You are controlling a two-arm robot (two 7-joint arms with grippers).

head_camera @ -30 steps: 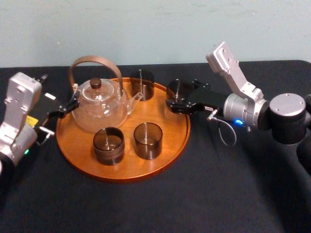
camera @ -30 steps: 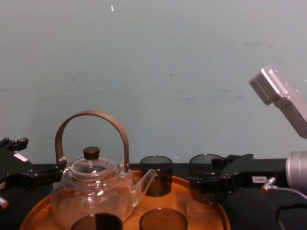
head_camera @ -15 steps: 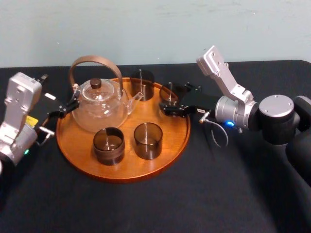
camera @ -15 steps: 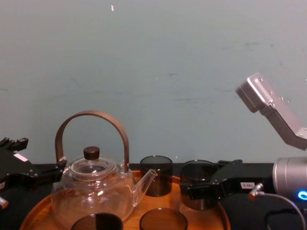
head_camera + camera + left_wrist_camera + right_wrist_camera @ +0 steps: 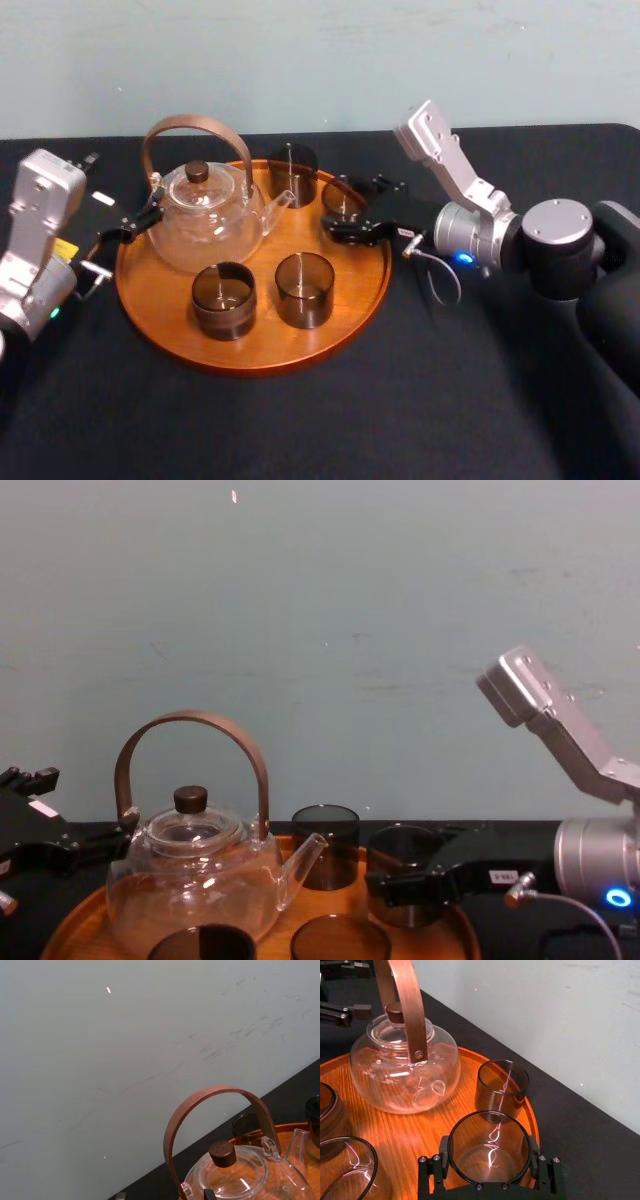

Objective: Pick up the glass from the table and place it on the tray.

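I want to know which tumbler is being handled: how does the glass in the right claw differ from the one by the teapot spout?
The held glass is clamped in the right claw, while the spout-side glass stands free. The held glass is over the tray's right side; the spout-side glass sits at its far rim. Both are upright, empty, smoky dark cylinders of like size. The left claw idles beside the teapot.

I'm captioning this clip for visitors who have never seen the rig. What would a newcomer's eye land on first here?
The clear glass teapot with an arched brown wooden handle stands out, on the left half of the round orange-brown wooden tray. At the tray's right rear, the right end effector clasps a smoky dark cylindrical glass. The left end effector sits by the tray's left edge.
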